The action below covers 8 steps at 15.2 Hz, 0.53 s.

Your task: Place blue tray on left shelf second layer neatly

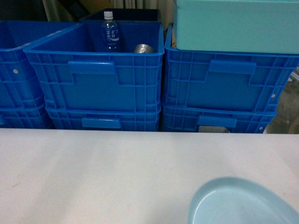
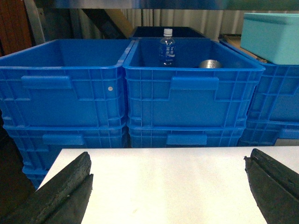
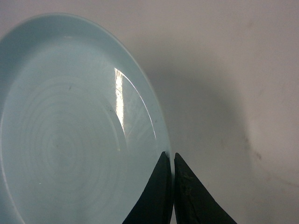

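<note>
Frame edge cuts off the blue tray (image 1: 243,203); right gripper (image 3: 173,161) pinches its rim, one finger each side. Left gripper (image 2: 168,186) spread wide over the white table (image 2: 163,186).

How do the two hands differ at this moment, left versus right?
The left hand is wide open and holds nothing above the white table; the right hand is pinched shut on the rim of the blue tray. The left faces the blue crates; the right looks down on the tray. Both have black fingers.
</note>
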{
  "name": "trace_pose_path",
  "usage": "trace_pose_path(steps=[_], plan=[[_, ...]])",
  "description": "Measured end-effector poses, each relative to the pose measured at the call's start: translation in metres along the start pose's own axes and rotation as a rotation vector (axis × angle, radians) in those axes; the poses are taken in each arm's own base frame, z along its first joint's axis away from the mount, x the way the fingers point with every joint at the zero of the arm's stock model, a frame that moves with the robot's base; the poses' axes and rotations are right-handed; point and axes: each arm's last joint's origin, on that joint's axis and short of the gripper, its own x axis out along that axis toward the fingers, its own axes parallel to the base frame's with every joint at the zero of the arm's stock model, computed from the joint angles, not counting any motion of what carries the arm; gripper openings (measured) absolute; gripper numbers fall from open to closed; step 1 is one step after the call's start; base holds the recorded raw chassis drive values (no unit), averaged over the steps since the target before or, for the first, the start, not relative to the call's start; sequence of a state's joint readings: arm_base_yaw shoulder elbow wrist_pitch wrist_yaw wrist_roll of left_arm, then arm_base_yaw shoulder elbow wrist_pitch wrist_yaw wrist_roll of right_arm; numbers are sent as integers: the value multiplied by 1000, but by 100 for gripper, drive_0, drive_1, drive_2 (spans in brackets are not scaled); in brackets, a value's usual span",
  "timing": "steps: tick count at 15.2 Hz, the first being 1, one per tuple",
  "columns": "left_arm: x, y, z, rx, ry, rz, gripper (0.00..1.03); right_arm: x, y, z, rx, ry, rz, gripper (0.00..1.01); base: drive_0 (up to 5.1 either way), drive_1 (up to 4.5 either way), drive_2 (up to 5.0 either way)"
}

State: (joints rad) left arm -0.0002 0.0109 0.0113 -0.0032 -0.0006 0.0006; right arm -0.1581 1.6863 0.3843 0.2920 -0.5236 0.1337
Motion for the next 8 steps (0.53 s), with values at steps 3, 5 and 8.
trace_pose_path(steps=[3, 5, 8], plan=[[0, 0, 0, 0, 0, 0, 98, -66, 20, 41, -182, -341, -137, 2, 0, 0, 0], [0, 0, 0, 0, 0, 0, 98, -111, 24, 44, -203, -484, -195, 2, 0, 0, 0], [0, 0, 0, 0, 0, 0, 98, -163, 48, 13, -269, -643, -207, 2, 0, 0, 0]])
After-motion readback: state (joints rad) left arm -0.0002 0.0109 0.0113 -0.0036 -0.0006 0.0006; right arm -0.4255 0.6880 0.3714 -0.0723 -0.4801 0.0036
